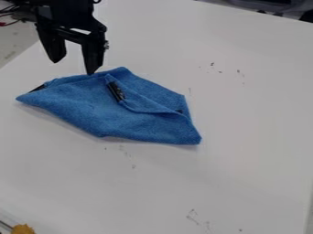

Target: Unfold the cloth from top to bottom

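On the white tabletop [245, 183] lies a folded blue cloth [92, 107], the gripper [73, 67] near it, jaws spread wide

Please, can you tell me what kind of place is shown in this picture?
It looks like a robot lab or test area, not a home: a black robot gripper hangs over a plain white table, loose wires run beside the arm, and a blue cloth lies folded below.

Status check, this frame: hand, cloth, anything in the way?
Hand open, by upper edge of cloth. Cloth folded over, black tag showing. Yellow thing at view's bottom left, off cloth.
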Robot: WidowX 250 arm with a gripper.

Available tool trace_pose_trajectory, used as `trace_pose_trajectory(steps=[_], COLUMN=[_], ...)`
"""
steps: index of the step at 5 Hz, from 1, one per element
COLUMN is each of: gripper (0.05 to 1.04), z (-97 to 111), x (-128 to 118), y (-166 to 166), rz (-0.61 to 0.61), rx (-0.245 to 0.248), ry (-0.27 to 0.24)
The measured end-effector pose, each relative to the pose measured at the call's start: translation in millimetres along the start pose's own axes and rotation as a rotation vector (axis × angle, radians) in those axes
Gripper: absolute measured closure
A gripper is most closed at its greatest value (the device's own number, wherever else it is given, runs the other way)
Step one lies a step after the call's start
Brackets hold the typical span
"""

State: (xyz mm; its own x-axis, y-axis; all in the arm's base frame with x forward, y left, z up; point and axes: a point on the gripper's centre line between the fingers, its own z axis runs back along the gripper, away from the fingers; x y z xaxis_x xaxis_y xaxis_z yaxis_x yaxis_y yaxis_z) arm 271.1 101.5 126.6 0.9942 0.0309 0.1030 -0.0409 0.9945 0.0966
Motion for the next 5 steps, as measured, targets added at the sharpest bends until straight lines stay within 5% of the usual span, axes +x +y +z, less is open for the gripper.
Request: trace_pose_trajectory(steps=[1,2,5], gripper=[0.083,0.083,0.083], z=[-7,-13,-81], x=[-1,7,72], y=[-1,-6,-8], rz=[0.005,0.045,0.168], rx=[-0.011,-0.033,-0.09], ry=[0.021,-0.015,0.003])
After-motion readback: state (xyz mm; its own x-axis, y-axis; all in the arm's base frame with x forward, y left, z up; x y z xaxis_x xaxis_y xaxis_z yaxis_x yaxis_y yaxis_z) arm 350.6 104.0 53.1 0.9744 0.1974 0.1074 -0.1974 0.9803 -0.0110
